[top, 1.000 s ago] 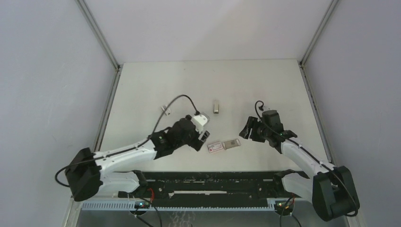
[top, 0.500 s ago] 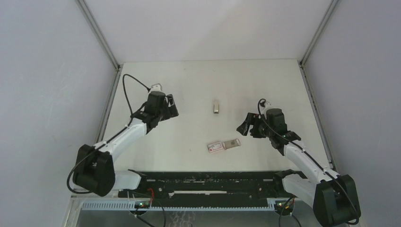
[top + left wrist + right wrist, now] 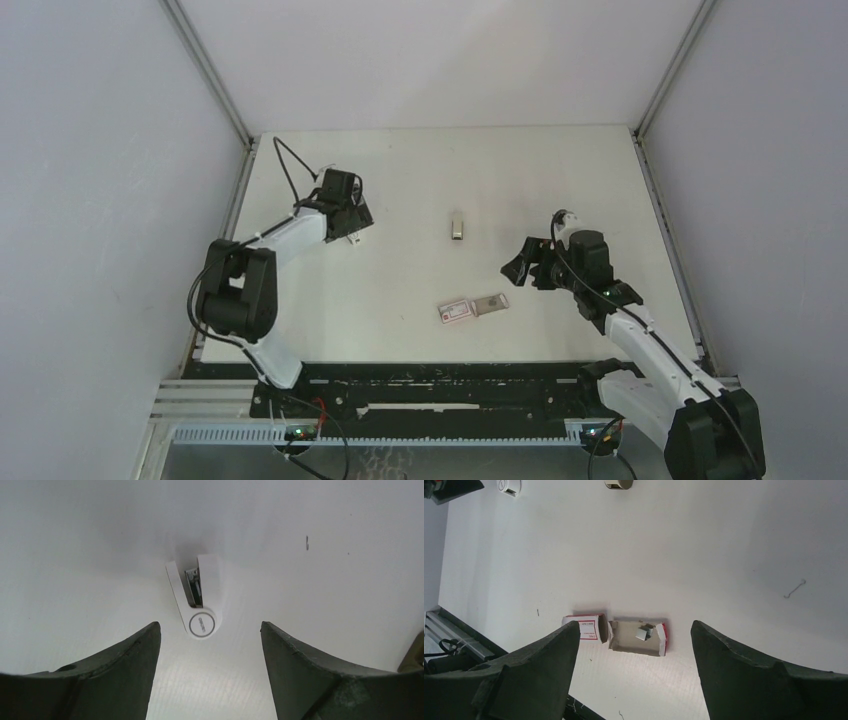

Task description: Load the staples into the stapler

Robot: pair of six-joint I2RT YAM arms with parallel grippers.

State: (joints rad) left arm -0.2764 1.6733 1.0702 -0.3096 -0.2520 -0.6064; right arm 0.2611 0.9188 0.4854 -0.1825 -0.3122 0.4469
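Observation:
The white stapler (image 3: 197, 597) lies on its side with its arm hinged open, at the table's far left (image 3: 352, 238). My left gripper (image 3: 210, 625) hovers over it, open, the stapler's round end just ahead of the fingertips and not touched. In the top view that gripper (image 3: 348, 222) partly covers the stapler. A short tan block with a silvery end lies alone mid-table. My right gripper (image 3: 520, 262) stands open and empty, facing the box; its wrist view (image 3: 634, 625) shows a small grey clump of staples (image 3: 644, 632) in the tan tray (image 3: 629, 642).
The red-and-white box sleeve (image 3: 455, 312) lies beside its pulled-out tray (image 3: 490, 304) near the front middle. A bent loose staple (image 3: 795, 588) lies on the table to the right. A black rail (image 3: 430, 385) runs along the near edge.
My left arm has swung from beside the box out to the far left, over the stapler. The right gripper has opened wider and drawn slightly back to the right.

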